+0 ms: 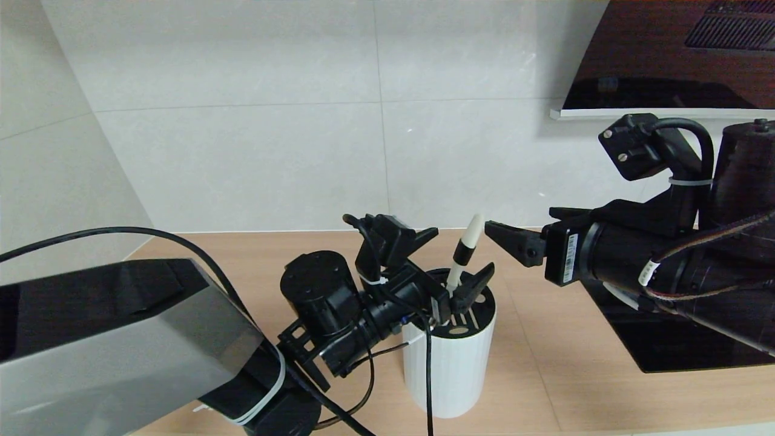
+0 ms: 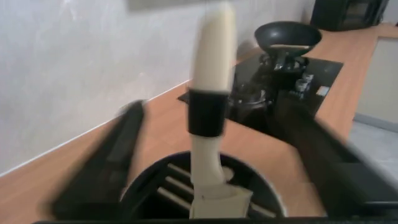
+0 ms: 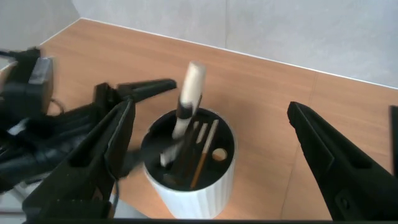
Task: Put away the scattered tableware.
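White and ribbed, the holder stands on the wooden countertop, its black top cut with pale slots. The left gripper hovers right over that top with its fingers spread wide. One finger is on each side of the utensil, and in the left wrist view neither one touches it. The utensil has a cream handle with a black band. Its lower end is down in a slot of the holder and its handle rises out at a lean, tipped away from the left arm. What kind of utensil it is cannot be told, since the working end is hidden in the slot.

Just beyond the holder, at about the height of the handle's tip, the right gripper is also spread wide and holds nothing, its nearer finger close to the handle. Farther off, to the right of the holder, a black hob is set into the countertop, and a dark pan sits on it. Grey wall tiles rise behind the holder.

This utensil looks stowed. The risk is in pulling the arms clear. A sideways retreat by the left gripper could hook a finger on the leaning handle and lever it out, or rock the tall, narrow holder. Any drift by the right gripper towards the holder would knock the handle's tip.
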Tool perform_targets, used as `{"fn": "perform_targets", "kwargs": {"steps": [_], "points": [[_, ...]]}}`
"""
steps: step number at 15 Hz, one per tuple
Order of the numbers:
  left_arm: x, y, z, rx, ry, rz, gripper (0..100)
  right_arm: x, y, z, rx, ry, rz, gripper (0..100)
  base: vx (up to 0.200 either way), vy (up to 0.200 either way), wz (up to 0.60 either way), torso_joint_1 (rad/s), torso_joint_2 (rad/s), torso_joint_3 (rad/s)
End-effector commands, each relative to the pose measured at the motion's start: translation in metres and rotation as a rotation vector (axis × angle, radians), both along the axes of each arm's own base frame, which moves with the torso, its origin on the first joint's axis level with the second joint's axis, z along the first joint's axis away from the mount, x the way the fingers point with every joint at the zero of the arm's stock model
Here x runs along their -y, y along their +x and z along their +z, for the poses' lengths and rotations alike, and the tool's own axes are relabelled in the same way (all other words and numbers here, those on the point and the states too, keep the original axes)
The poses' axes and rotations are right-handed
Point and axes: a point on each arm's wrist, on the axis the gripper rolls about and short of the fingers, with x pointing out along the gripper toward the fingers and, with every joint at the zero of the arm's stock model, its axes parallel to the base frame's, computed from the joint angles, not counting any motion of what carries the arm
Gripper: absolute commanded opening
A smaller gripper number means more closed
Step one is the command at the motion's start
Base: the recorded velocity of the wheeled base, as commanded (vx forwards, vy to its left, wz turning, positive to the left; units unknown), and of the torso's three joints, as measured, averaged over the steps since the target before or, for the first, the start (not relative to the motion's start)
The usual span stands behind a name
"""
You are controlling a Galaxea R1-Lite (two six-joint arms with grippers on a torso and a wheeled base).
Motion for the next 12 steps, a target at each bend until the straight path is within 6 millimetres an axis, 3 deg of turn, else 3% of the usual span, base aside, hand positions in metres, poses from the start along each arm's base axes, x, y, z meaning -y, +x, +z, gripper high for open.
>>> {"fn": "perform_targets", "kwargs": {"steps": [1, 5, 7, 10, 11, 12], "points": [[-0.001, -0.008, 0.017, 0.036, -0.033, -0.007, 100, 0.0, 0.0, 0.0, 0.0, 0.0, 0.0, 100, 0.0, 0.0, 0.0, 0.0, 0.0, 0.0], [-0.006, -0.013, 0.035, 0.072, -0.067, 0.005, 100, 0.0, 0.0, 0.0, 0.0, 0.0, 0.0, 100, 0.0, 0.0, 0.0, 0.0, 0.0, 0.0], [-0.012, -0.02, 0.054, 0.11, -0.107, 0.007, 100, 0.001, -0.001, 0.001, 0.003, 0.003, 0.0, 100, 0.0, 0.0, 0.0, 0.0, 0.0, 0.0], [-0.033, -0.04, 0.104, 0.22, -0.208, 0.017, 100, 0.017, -0.004, 0.006, 0.021, 0.02, -0.047, 100, 0.0, 0.0, 0.0, 0.0, 0.0, 0.0], [-0.038, -0.043, 0.112, 0.239, -0.225, 0.022, 100, 0.023, -0.006, 0.007, 0.026, 0.024, -0.066, 100, 0.0, 0.0, 0.0, 0.0, 0.0, 0.0], [-0.059, -0.06, 0.141, 0.306, -0.288, 0.046, 100, 0.047, -0.019, 0.015, 0.063, 0.052, -0.118, 100, 0.0, 0.0, 0.0, 0.0, 0.0, 0.0]]}}
